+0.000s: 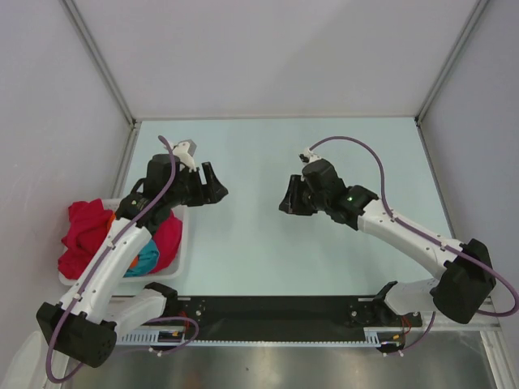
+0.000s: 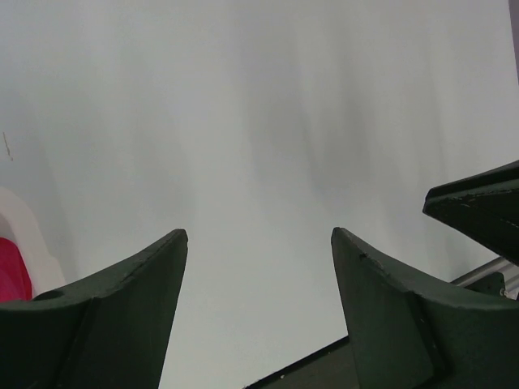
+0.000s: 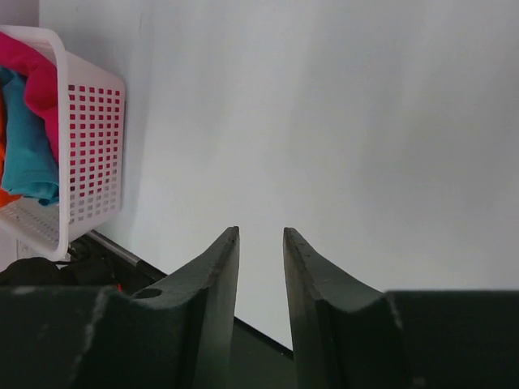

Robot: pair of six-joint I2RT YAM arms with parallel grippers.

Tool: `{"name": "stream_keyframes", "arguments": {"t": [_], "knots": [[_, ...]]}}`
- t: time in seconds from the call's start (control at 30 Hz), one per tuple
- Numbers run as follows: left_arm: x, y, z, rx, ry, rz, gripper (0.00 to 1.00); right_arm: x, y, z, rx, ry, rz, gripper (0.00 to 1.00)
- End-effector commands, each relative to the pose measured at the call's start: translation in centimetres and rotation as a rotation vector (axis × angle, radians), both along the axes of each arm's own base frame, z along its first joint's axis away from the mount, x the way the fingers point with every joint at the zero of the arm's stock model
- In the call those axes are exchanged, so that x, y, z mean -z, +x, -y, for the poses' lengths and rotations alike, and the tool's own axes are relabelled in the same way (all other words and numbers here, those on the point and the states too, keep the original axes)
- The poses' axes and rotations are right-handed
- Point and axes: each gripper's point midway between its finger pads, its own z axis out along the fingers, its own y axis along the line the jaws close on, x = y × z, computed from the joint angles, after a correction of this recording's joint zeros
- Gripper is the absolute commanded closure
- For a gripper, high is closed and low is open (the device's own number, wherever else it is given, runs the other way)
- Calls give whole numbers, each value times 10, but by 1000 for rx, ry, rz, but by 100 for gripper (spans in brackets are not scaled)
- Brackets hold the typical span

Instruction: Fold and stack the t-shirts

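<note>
The t-shirts lie bundled in a white slatted basket (image 1: pixel 182 240) at the table's left edge. A crimson red one (image 1: pixel 84 233) is on top and spills over the rim, a teal one (image 1: pixel 147 261) sits near the front, and a bit of orange (image 1: pixel 109 217) shows. My left gripper (image 1: pixel 214 185) (image 2: pixel 259 232) hovers right of the basket, open wide and empty. My right gripper (image 1: pixel 287 199) (image 3: pixel 261 230) faces it across the table's middle, its jaws a narrow gap apart with nothing between them. In the right wrist view the basket (image 3: pixel 93 154) shows red (image 3: pixel 32 73) and teal (image 3: pixel 28 154) cloth.
The pale table top (image 1: pixel 268 154) is walled by grey panels at the back and sides. A black rail (image 1: pixel 268 312) with both arm bases runs along the near edge. My left arm reaches over the basket's middle.
</note>
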Motion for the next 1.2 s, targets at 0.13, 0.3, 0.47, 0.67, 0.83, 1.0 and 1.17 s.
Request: {"name": "stream_keyframes", "arguments": {"t": [0.13,0.3,0.47,0.67,0.83,1.0,1.17], "knots": [[-7,0,-1,9,6,50,22,-8,5,-2,4,-2,37,63],[-7,-2,-3,4,5,51,22,-5,10,-6,-2,15,44,62],[3,-1,-27,-101,107,8,20,-7,18,-31,-70,71,29,60],[37,-8,-91,-416,351,-163,11,-9,26,-64,-163,115,7,58],[31,-19,-129,-608,463,-169,5,-14,24,-87,-233,142,5,57],[5,-31,-157,-782,473,-106,4,-14,13,-121,-332,192,-10,57],[-26,-53,-191,-959,502,-19,2,-3,-9,-160,-435,201,-46,57]]}}
